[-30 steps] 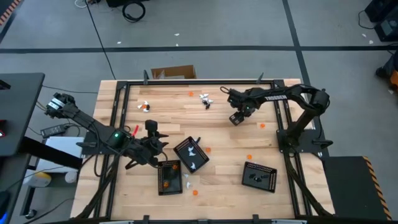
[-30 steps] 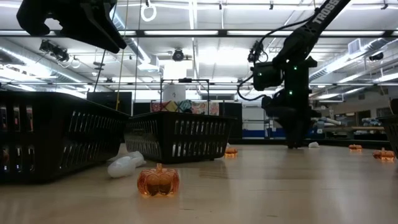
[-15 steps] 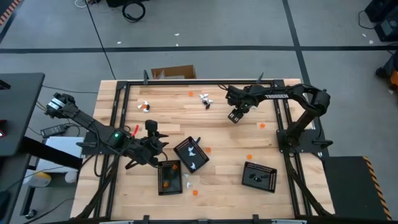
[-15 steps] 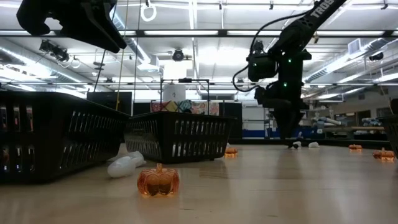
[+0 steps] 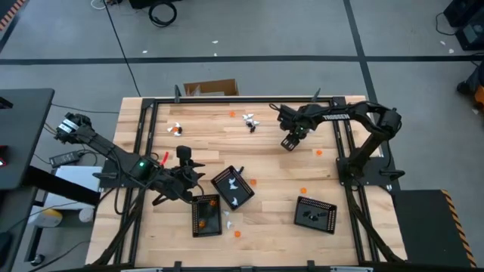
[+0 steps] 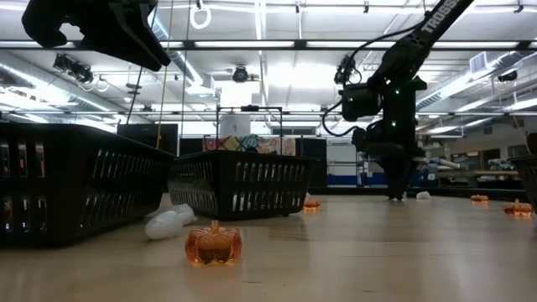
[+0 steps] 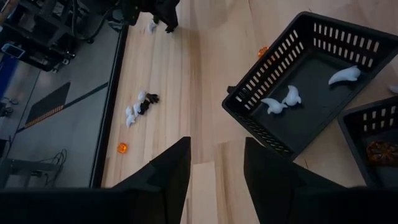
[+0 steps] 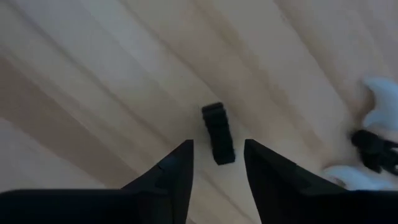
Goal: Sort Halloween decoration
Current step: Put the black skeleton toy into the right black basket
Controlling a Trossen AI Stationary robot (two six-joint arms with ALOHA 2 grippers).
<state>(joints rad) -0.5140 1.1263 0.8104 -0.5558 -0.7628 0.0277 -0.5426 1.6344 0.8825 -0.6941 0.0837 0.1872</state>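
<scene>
The Halloween decoration lies scattered as tiny pieces. A small black piece (image 8: 216, 127) lies flat on the wood, and my right gripper (image 8: 219, 144) (image 5: 289, 143) points down over it. The gripper is open, a finger on either side of the piece's near end without touching it. A white and black cluster (image 8: 373, 140) (image 5: 249, 121) lies close by. My left gripper (image 7: 217, 146) (image 5: 185, 157) hangs open and empty above the table, beside the tray of white pieces (image 5: 233, 187). Orange pieces (image 5: 318, 152) (image 5: 303, 190) rest loose on the table.
A tray with orange pieces (image 5: 206, 215) and a tray with a black piece (image 5: 315, 214) stand near the front edge. Another white and black cluster (image 5: 175, 129) lies at the far left. An orange pumpkin (image 6: 213, 244) and a white piece (image 6: 168, 225) lie near the trays.
My right gripper has swung a little toward the table's left and come back to about where it was, its wrist turning slightly, still pointing down near the table top. The pieces have not moved.
</scene>
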